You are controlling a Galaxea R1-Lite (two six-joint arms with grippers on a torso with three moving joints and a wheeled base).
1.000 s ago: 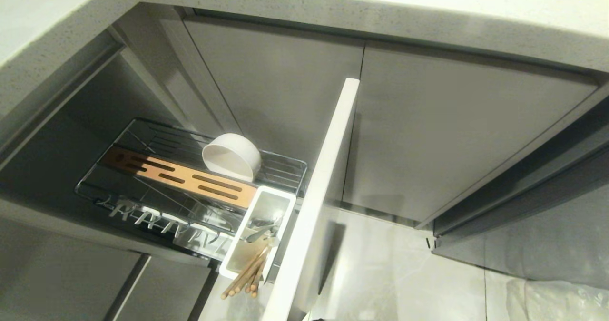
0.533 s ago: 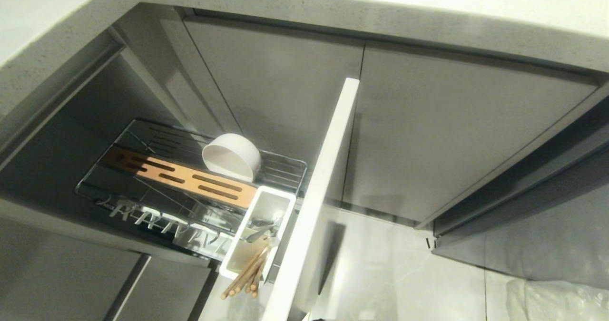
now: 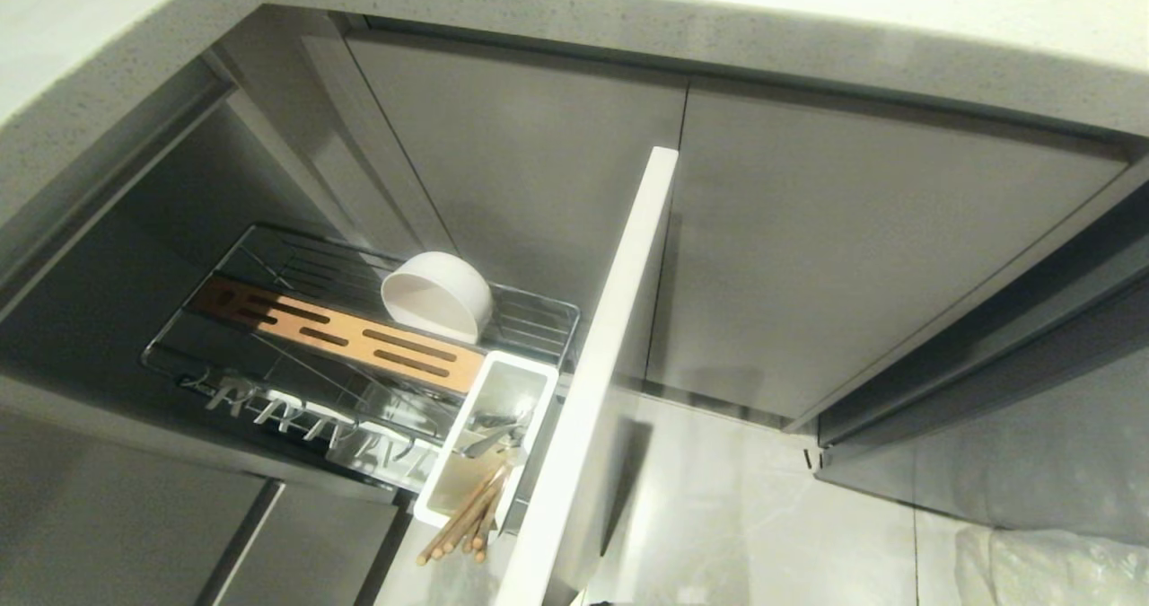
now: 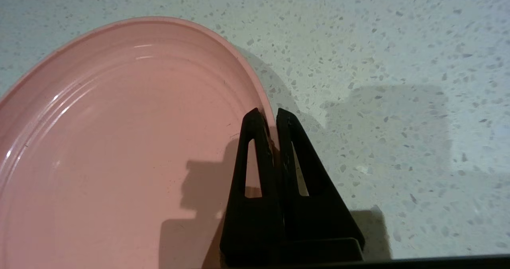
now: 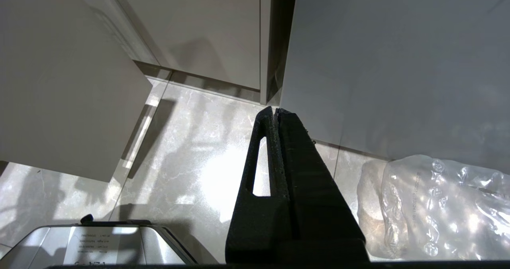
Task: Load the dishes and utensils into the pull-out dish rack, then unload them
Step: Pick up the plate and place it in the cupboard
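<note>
from up top we're looking down past the speckled countertop [image 3: 628,13] at the pull-out dish rack [image 3: 359,346], drawn out of the grey cabinet with its pale front panel [image 3: 601,364] edge-on along its right side. the cream-white bowl [image 3: 437,294] sits tipped on its side on the far wires, touching the slotted wooden strip [image 3: 337,332]. at the near right corner the white utensil caddy [image 3: 489,435] holds the chopsticks [image 3: 462,525], their ends poking out over its near rim, with the silver fork [image 3: 489,440] lying just behind them. neither arm shows here. over to the left wrist: we've got the left gripper [image 4: 270,115] with its fingers pressed together on the rim of the pale-pink plate [image 4: 119,141], one finger inside the lip and one outside, the plate lying flat on the speckled counter. on the right wrist, the right gripper [image 5: 275,111] is pressed together on nothing, hanging parked over the marble floor [image 5: 191,173] near the cabinet doors, a clear plastic bag [image 5: 434,205] beside it. so by our count bowl, chopsticks and fork are in the rack and the plate is out on the counter; whether we're finishing the load or starting the unload, we can't say from here.
</note>
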